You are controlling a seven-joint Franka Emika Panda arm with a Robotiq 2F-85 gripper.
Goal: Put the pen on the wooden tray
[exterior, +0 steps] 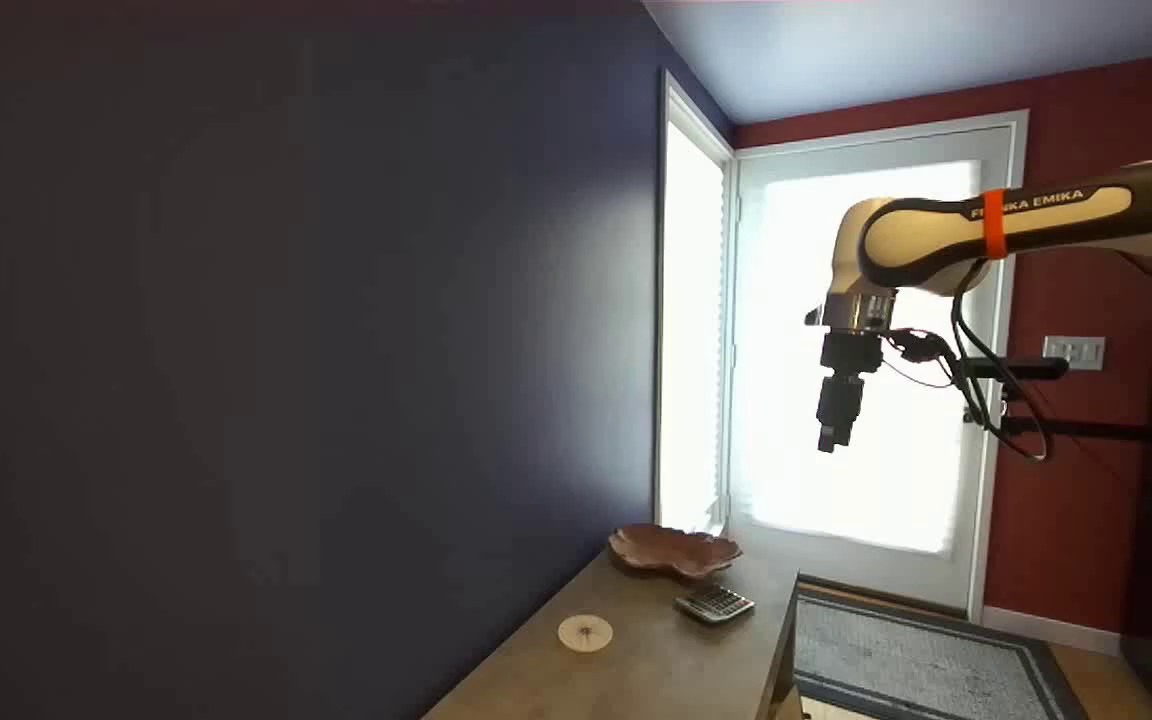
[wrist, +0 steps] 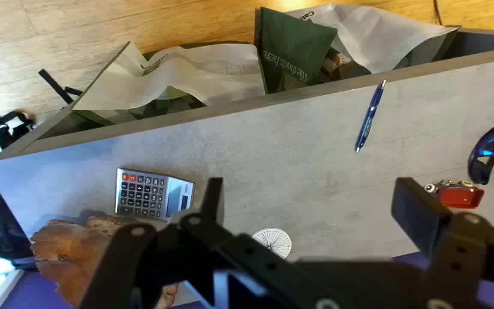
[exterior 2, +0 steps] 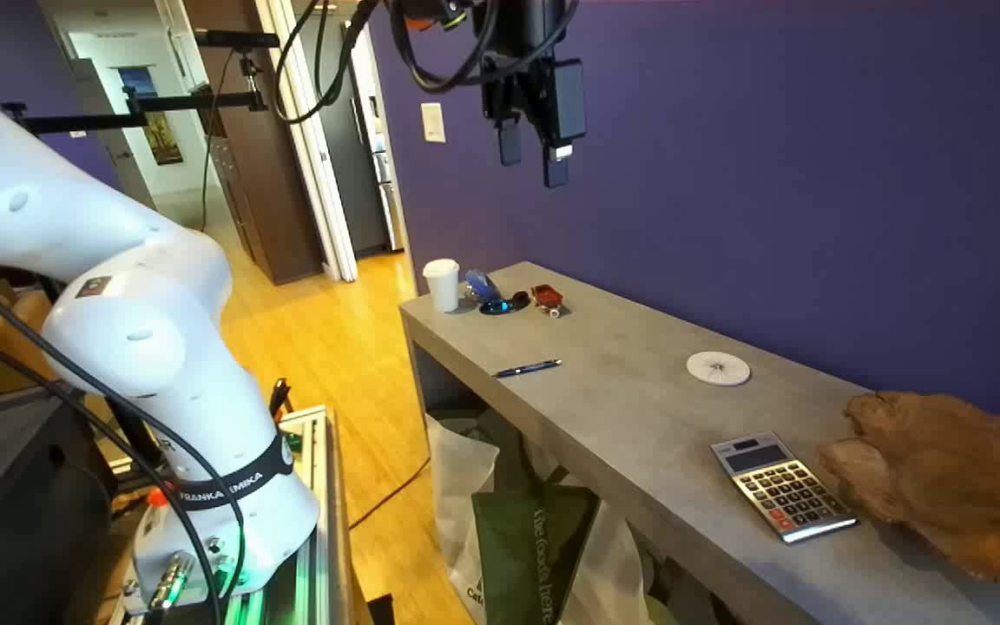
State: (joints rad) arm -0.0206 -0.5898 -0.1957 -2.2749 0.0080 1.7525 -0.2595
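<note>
A blue pen (exterior 2: 527,369) lies on the grey table near its front edge; it also shows in the wrist view (wrist: 370,116), upper right of centre. The wooden tray (exterior 2: 969,486), a reddish-brown dish with an uneven rim, sits at the table's far end. It shows in an exterior view (exterior: 674,552) and, partly covered by the gripper, in the wrist view (wrist: 71,253). My gripper (wrist: 309,193) is open and empty, fingers wide apart. In both exterior views it hangs high above the table, pointing down (exterior 2: 533,161) (exterior: 833,440).
A calculator (exterior 2: 783,486) lies beside the tray. A white round disc (exterior 2: 718,368) lies near the wall. A white cup (exterior 2: 442,285), dark sunglasses (exterior 2: 504,304) and a small red toy (exterior 2: 547,298) stand at the opposite end. Bags (exterior 2: 535,555) stand under the table. A purple wall (exterior 2: 769,174) runs behind.
</note>
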